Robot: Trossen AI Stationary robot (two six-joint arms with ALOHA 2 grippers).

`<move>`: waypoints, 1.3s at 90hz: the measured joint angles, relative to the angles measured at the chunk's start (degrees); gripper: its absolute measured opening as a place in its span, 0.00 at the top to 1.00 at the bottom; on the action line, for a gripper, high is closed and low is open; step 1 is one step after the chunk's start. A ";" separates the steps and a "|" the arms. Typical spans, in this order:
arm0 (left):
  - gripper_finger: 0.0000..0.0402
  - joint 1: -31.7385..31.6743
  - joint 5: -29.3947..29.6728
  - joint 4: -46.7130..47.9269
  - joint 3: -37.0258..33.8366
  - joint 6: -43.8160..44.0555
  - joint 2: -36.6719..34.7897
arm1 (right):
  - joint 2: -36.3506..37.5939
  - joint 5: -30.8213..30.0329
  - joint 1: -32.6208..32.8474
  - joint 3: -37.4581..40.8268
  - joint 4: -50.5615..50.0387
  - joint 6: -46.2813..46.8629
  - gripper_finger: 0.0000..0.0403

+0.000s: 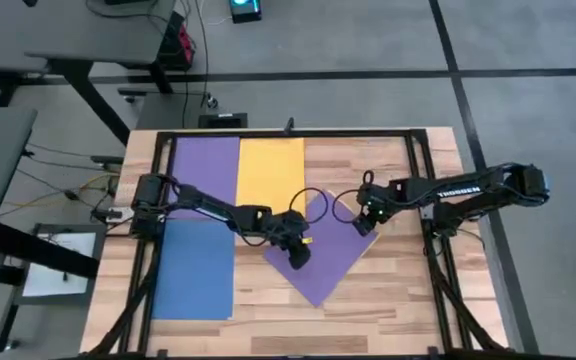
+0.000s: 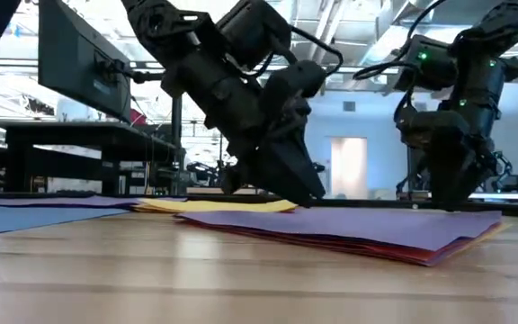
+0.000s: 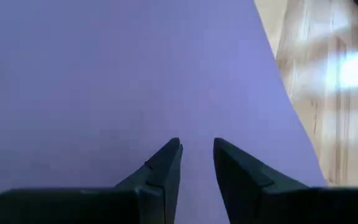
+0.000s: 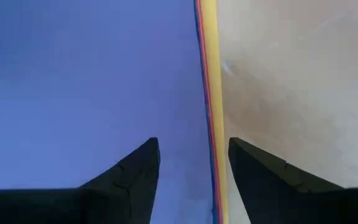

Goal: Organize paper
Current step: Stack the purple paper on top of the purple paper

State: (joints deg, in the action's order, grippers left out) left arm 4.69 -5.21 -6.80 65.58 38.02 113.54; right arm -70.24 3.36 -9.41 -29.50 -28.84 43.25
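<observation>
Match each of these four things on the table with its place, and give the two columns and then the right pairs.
Things:
1. blue sheet
2. yellow sheet
3. left hand
4. right hand

Places:
A. at the right edge of the tilted purple stack
B. flat at the table's far side, beside a purple sheet
C. near the middle of the tilted purple stack
D. flat at the table's left near side

Pairs: 1-D, 2-B, 3-C, 4-A

Overhead camera straight down on the table (image 1: 398, 290), low camera level across its top, both wrist cameras close above the purple sheet (image 1: 330, 255) shared by all
</observation>
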 joint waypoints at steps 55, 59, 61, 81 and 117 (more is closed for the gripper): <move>0.80 0.00 2.80 0.64 0.00 -1.64 0.04 | -1.64 3.65 3.07 -0.01 3.50 3.80 0.55; 0.80 -0.02 3.01 0.82 0.00 -1.77 0.04 | -1.28 3.98 3.10 -0.02 3.52 4.01 0.55; 0.80 -0.05 3.09 0.87 0.00 -1.77 0.04 | -1.15 4.02 3.10 -0.02 3.46 4.03 0.55; 0.80 -0.11 3.62 0.96 0.00 -3.45 0.04 | -1.05 4.33 3.10 -0.02 3.94 3.86 0.55; 0.80 -0.13 4.80 -0.62 1.47 -5.22 4.30 | -1.31 4.34 3.07 -0.05 4.11 2.94 0.55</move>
State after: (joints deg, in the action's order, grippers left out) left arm 4.56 -0.41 -7.42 67.05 32.80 117.84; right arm -71.55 7.69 -6.34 -29.55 -24.73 46.20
